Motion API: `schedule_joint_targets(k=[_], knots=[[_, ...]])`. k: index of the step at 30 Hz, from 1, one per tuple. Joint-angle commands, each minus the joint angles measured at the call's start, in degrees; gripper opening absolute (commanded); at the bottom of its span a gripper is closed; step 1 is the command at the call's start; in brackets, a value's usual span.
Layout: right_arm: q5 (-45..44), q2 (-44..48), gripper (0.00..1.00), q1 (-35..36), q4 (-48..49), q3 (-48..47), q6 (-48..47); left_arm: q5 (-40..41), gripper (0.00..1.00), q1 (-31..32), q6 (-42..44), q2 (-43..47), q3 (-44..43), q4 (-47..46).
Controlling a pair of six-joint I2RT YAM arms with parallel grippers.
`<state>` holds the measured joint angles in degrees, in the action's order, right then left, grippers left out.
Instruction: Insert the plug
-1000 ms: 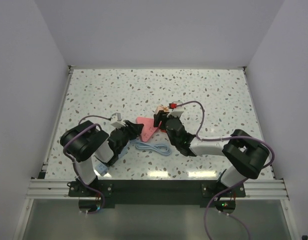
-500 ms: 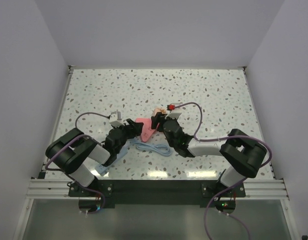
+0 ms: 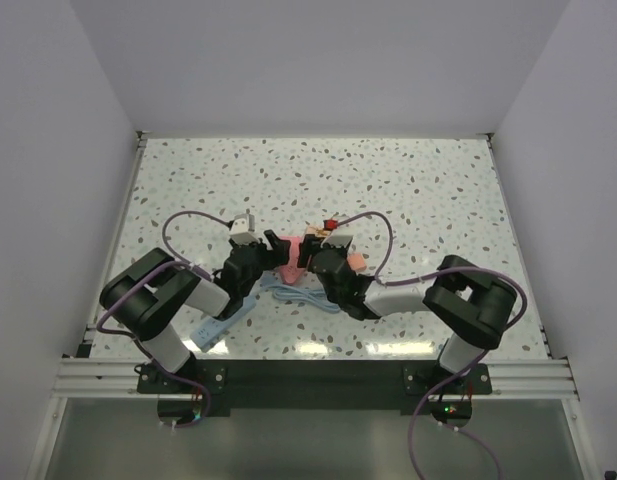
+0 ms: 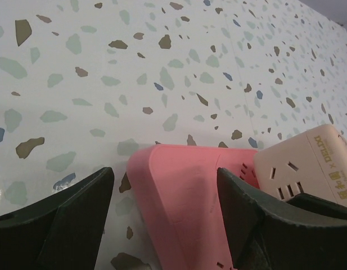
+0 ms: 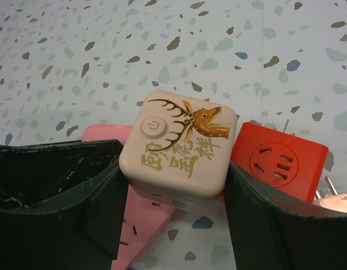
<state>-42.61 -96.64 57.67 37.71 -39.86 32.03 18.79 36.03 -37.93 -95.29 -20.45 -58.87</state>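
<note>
Now left claw [image 4: 165, 177] wide open astride pink triangle [image 4: 184, 208]; right claw [image 5: 174, 163] grips plug [image 5: 181, 135].

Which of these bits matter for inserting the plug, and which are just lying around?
Job: plug in right gripper; pink triangular strip, probably its socket, inside open left gripper.
Lying about: red cube; pale-blue cable.

Beige socket cube [image 5: 179, 149], top face: power symbol on button at 10 o'clock; gold Chinese characters under deer emblem, not legible. Side face: gold lettering, seemingly "× DELI".
</note>
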Motion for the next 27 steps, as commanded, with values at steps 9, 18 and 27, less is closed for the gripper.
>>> schedule_joint_targets(k=[9,18,27], knots=[[-14.34,-3.47,0.0,2.27,2.8,-4.0,3.3,2.31,0.77,0.27,3.13,-1.74,-1.61,-0.89],[-16.89,-6.89,0.0,2.62,5.79,-4.7,4.44,2.22,0.74,0.18,3.13,-2.98,-1.79,-0.63],[-17.24,-6.72,0.0,2.71,9.92,-4.88,3.04,1.43,0.7,0.18,2.95,-3.68,-2.05,-0.63]])
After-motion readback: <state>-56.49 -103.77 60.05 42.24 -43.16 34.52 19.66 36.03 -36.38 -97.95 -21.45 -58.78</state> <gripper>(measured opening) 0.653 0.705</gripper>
